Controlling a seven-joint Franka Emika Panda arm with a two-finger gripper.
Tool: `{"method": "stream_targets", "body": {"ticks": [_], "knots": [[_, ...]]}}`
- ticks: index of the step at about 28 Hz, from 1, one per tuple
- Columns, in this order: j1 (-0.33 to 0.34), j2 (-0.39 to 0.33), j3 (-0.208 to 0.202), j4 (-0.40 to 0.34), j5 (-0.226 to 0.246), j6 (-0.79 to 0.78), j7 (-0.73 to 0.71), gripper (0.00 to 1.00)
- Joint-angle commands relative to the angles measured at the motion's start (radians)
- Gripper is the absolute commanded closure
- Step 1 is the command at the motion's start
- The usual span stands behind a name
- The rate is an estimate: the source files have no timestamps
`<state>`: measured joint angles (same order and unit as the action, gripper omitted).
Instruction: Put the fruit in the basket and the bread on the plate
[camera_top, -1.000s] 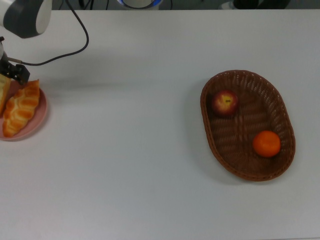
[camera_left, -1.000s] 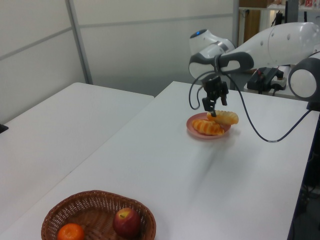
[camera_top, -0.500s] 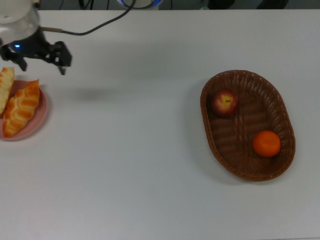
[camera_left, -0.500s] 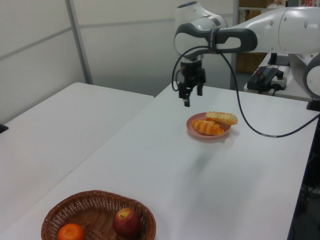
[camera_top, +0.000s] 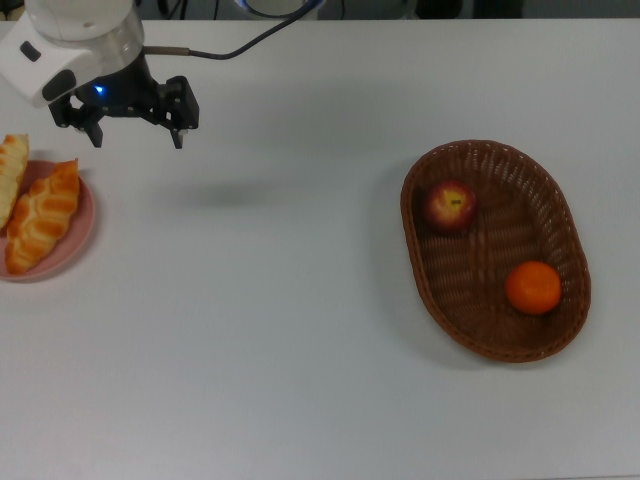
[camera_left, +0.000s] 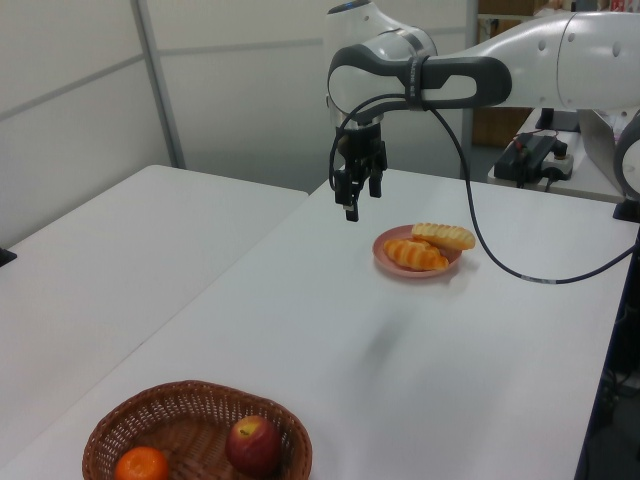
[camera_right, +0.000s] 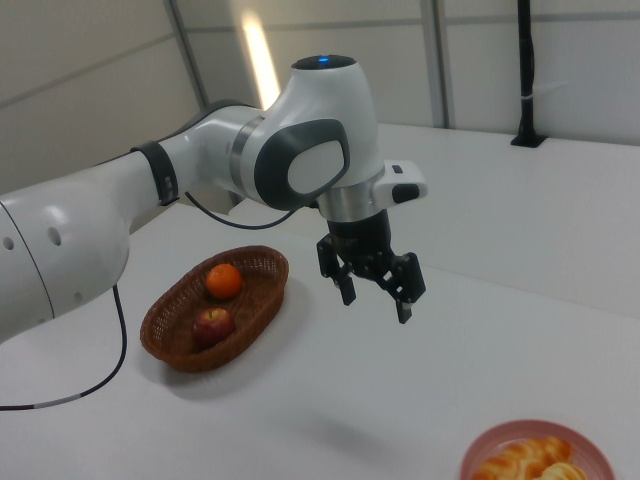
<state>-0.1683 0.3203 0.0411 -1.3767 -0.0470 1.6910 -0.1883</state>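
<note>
Both pieces of fruit lie in the dark wicker basket (camera_top: 490, 148) at the top view's right: a red apple (camera_top: 449, 205) and an orange tangerine (camera_top: 533, 287). The two loaves of bread rest on the pink plate (camera_top: 78, 245) at the top view's left edge. One is a braided loaf (camera_top: 42, 215). The other is a ridged loaf (camera_top: 10, 170), partly cut off by the frame. My gripper (camera_top: 138, 138) hangs open and empty above the table. It is right of the plate in the top view and apart from the bread (camera_left: 430, 246). The right view shows its fingers spread wide.
A black cable (camera_left: 480, 240) runs from the arm over the table behind the plate (camera_left: 385, 255). A second white table (camera_left: 90, 260) stands across a gap at the left view's left. Bare white tabletop lies between plate and basket (camera_left: 190, 388).
My gripper was down at the plate beside the ridged loaf. It has lifted and moved toward the top view's right. The loaf stays on the plate.
</note>
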Motion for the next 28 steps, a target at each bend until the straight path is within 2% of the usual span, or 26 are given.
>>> {"method": "stream_targets", "body": {"ticks": [1, 28], "knots": [[-0.002, -0.032, 0.008, -0.03, 0.019, -0.022, -0.017, 0.0], [0.004, -0.03, 0.006, -0.036, 0.004, -0.04, -0.017, 0.0]]}}
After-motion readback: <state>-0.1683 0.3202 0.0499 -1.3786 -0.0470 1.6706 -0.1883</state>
